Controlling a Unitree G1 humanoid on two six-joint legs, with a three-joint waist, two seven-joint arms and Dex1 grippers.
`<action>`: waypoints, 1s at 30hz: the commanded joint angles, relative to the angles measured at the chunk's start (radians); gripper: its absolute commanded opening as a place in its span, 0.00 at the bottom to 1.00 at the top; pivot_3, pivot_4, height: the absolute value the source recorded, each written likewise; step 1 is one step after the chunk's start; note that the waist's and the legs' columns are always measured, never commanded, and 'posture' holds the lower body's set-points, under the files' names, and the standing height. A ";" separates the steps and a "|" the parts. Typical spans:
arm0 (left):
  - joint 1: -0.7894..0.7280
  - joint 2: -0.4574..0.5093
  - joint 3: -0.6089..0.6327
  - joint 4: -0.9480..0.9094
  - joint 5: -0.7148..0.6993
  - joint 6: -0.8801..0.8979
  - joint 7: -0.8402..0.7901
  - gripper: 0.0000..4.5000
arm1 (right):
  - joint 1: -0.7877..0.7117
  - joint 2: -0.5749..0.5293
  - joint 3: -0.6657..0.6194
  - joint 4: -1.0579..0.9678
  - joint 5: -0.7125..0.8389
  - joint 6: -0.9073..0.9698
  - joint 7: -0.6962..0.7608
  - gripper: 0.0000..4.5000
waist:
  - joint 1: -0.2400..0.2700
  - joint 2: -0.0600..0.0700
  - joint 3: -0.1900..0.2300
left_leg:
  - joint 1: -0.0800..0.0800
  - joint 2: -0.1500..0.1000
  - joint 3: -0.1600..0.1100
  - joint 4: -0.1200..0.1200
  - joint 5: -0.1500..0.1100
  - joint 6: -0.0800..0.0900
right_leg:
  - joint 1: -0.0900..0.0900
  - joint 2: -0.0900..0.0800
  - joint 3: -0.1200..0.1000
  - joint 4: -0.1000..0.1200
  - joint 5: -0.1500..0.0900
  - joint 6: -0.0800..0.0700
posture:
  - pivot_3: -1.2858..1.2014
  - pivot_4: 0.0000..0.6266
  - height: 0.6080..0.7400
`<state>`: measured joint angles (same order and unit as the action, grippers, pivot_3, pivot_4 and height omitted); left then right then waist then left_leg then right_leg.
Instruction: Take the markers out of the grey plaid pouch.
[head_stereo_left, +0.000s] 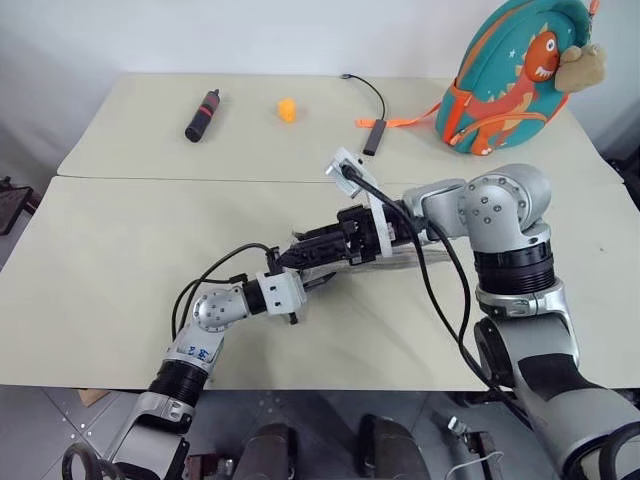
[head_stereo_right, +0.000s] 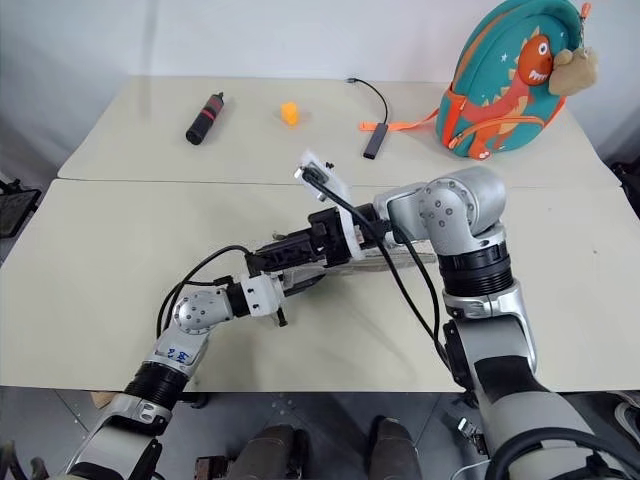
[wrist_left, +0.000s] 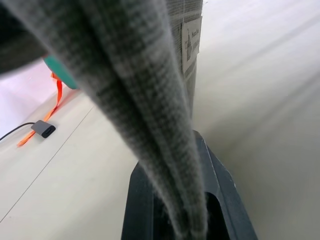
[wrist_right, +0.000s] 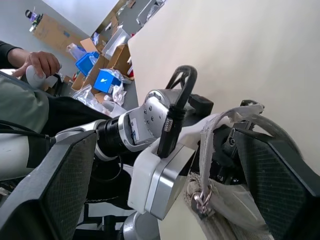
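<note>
The grey plaid pouch (head_stereo_left: 400, 262) lies lifted just over the middle of the table, its white label (wrist_left: 192, 42) facing the left wrist camera. My left gripper (head_stereo_left: 322, 275) is shut on one end of it, and the fabric runs out from between its black fingers (wrist_left: 140, 200). My right gripper (head_stereo_left: 295, 252) points left above that same end and stands open. Its two pads (wrist_right: 50, 185) are spread wide on either side of the pouch's mouth and metal zip pull (wrist_right: 200, 200). The markers are hidden.
At the back right stands a teal dinosaur backpack (head_stereo_left: 510, 75). A black cylinder with a red band (head_stereo_left: 202, 115), a small orange piece (head_stereo_left: 287, 110) and a grey dongle on a cable (head_stereo_left: 373, 138) lie on the far table. A person's hand (wrist_right: 40, 62) shows beyond the table's edge.
</note>
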<state>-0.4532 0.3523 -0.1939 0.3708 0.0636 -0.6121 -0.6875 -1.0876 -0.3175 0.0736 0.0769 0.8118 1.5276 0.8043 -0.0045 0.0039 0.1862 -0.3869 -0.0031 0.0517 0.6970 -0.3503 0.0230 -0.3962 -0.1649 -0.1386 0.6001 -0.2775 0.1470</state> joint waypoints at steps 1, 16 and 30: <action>0.009 0.004 0.003 -0.022 -0.016 0.000 0.005 0.00 | -0.002 0.020 -0.018 -0.020 0.009 -0.018 -0.014 0.91 | -0.001 0.000 0.000 | 0.000 0.000 0.000 0.000 0.000 0.000 | 0.000 0.000 0.000 0.000 0.000 0.000 | 0.52 0.24 1.00; 0.020 0.013 0.021 -0.043 -0.053 0.032 0.002 0.00 | 0.026 0.043 -0.163 0.032 0.085 -0.141 0.036 0.00 | -0.001 0.000 0.000 | 0.000 0.000 0.000 0.000 0.000 0.000 | 0.000 0.000 0.000 0.000 0.000 0.000 | 0.52 0.24 1.00; 0.150 0.084 0.079 -0.364 -0.583 0.694 -0.292 0.00 | 0.062 -0.047 -0.443 0.078 0.245 -0.157 -0.036 0.00 | -0.002 0.000 0.000 | 0.000 0.000 0.000 0.000 0.000 0.000 | 0.000 0.000 0.001 0.001 0.000 0.000 | 0.52 0.24 1.00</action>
<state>-0.3402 0.4106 -0.1328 0.0351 -0.4754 -0.0021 -0.9474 -1.0073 -0.3246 -0.2739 0.1680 1.0109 1.4022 0.7720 -0.0063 0.0040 0.1862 -0.3867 -0.0027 0.0518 0.6970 -0.3503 0.0230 -0.3964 -0.1648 -0.1376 0.6010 -0.2775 0.1470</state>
